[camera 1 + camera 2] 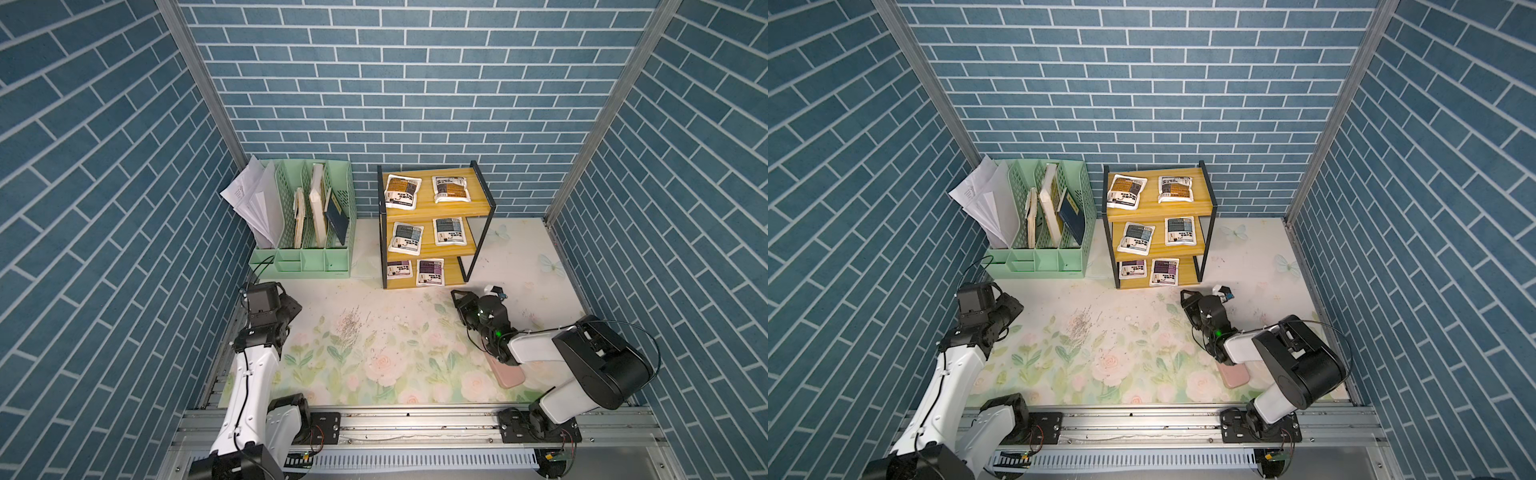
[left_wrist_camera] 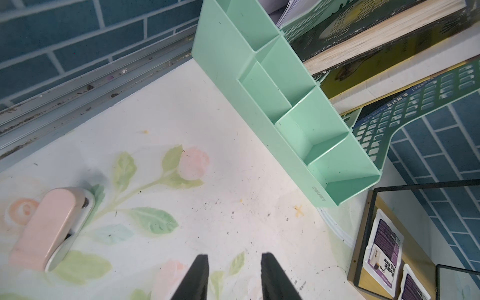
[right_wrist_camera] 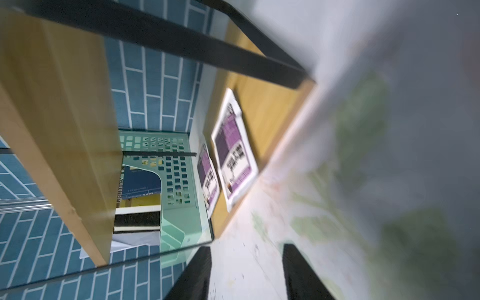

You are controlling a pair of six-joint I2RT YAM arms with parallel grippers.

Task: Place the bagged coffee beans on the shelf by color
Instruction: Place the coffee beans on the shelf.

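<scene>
All six bags on shelf (image 1: 480, 195): orange-brown pair (image 1: 402, 191) top, blue-grey pair (image 1: 407, 237) middle, purple pair (image 1: 430, 272) bottom. Right gripper (image 3: 246, 272) fingers apart, empty, near bottom tier; left gripper (image 2: 233, 278) apart, empty, over table. Risk: right arm swing clips frame post or drags front-edge purple bag off. Right wrist view smeared; pink case (image 1: 507, 374) half under right arm; label text unreadable

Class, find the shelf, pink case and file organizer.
shelf (image 1: 449, 209): in a top view, top board's front
pink case (image 1: 509, 376): in a top view, exposed end
file organizer (image 1: 291, 271): in a top view, front wall
</scene>
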